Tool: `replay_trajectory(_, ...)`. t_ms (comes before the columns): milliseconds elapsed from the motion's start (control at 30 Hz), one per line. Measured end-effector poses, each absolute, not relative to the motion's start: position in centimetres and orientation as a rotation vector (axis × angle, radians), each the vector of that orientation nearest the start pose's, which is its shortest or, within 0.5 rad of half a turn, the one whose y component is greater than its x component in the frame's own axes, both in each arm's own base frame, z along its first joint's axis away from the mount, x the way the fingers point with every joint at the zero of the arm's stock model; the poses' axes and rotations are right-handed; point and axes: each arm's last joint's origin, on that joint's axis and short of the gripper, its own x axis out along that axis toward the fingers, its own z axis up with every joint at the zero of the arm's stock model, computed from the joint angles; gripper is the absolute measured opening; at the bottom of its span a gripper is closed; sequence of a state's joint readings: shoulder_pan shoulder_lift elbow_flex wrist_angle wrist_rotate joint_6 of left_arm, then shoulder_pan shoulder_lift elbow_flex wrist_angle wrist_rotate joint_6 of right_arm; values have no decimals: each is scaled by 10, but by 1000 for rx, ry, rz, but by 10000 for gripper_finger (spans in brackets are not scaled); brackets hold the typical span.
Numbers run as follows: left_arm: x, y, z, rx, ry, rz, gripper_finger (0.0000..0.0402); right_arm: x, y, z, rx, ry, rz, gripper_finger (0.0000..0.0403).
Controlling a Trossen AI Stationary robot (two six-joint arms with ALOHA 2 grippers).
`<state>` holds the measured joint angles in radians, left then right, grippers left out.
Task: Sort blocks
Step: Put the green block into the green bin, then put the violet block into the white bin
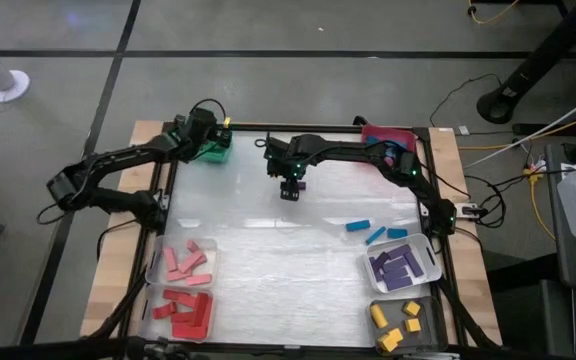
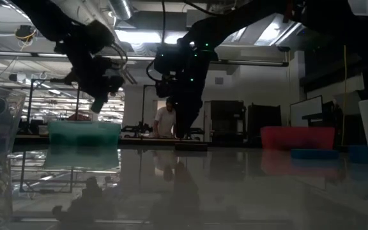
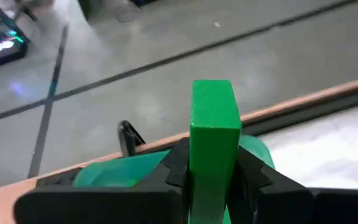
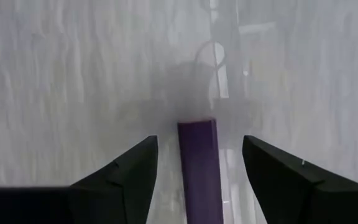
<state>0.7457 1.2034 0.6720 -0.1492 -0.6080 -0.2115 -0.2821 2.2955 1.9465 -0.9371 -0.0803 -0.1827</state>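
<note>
My left gripper [image 1: 218, 135] is at the table's far left, over the green bin [image 1: 208, 152], shut on a green block [image 3: 215, 118]. My right gripper [image 1: 290, 188] points down at the middle of the table's far half and is open. Its two fingers stand on either side of a purple block [image 4: 199, 168] that lies flat on the white table top, with a gap on each side. Three blue blocks [image 1: 375, 233] lie loose on the table at the right. My left gripper pinches the green block by its two long sides [image 3: 194, 171], near its rear end, between the two fingers. The fingers lie along the block, slanting down toward the table's far edge. The block sticks out ahead of them, lifted clear above the green bin [image 3: 123, 171].
A red bin [image 1: 388, 135] stands at the far right. Along the near left are bins of pink blocks [image 1: 181, 262] and red blocks [image 1: 183, 310]. At the near right are bins of purple blocks [image 1: 403, 266] and yellow blocks [image 1: 398, 325]. A person [image 2: 166, 121] shows far behind the table.
</note>
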Motion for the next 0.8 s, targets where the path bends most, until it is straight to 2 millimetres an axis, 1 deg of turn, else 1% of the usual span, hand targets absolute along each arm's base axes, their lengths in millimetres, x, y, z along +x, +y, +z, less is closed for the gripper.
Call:
replay_trajectory(67, 164, 178, 214, -245, 612, 1349, 62, 453, -130, 181, 67, 1291, -59, 232)
replay_trajectory(200, 165, 183, 205, -344, 603, 1341, 108, 451, -130, 180, 65, 1318, -63, 232)
replay_trajectory(300, 165, 183, 204, -366, 594, 1342, 137, 451, -130, 180, 65, 1321, -63, 232)
replay_trajectory(367, 165, 183, 206, -367, 583, 1330, 149, 449, -129, 179, 68, 1339, -60, 232)
replay_trajectory(567, 166, 177, 215, -425, 537, 1184, 158, 445, -128, 179, 15, 1379, -3, 232)
replay_trajectory(667, 166, 174, 221, -460, 504, 1111, 158, 444, -133, 179, 8, 1372, 5, 232)
replay_trajectory(800, 165, 170, 227, -508, 455, 1045, 158, 444, -143, 169, 26, 1384, -2, 232)
